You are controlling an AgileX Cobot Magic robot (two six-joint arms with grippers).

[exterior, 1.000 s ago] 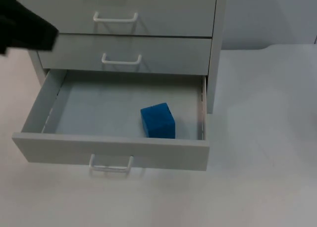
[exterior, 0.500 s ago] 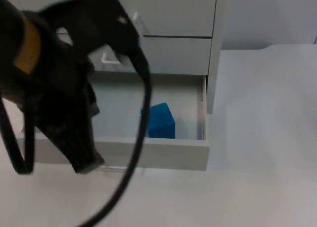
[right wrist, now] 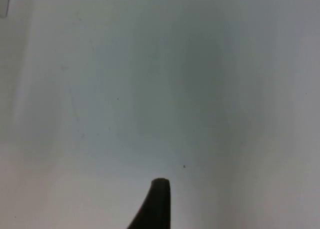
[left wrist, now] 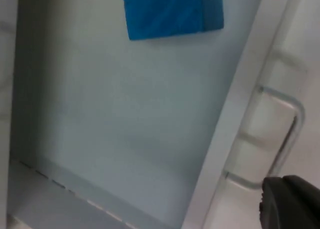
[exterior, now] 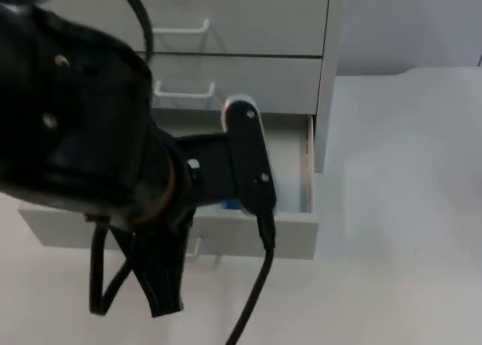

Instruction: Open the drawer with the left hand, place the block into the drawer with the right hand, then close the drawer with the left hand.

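With the drawer [exterior: 294, 228] pulled open at the table's back edge, the left gripper [exterior: 162, 285] hangs before its front; it is shut. Blue block [left wrist: 172, 11] sits inside. Rigid and sliding easily, I'd guess; take the thin handle [left wrist: 280, 139]. Right gripper [right wrist: 157, 199] waits.

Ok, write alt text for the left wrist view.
A blue block lies on the floor of an open grey drawer. The drawer's metal handle sits on its front, with the left gripper's black fingertip close beside it.
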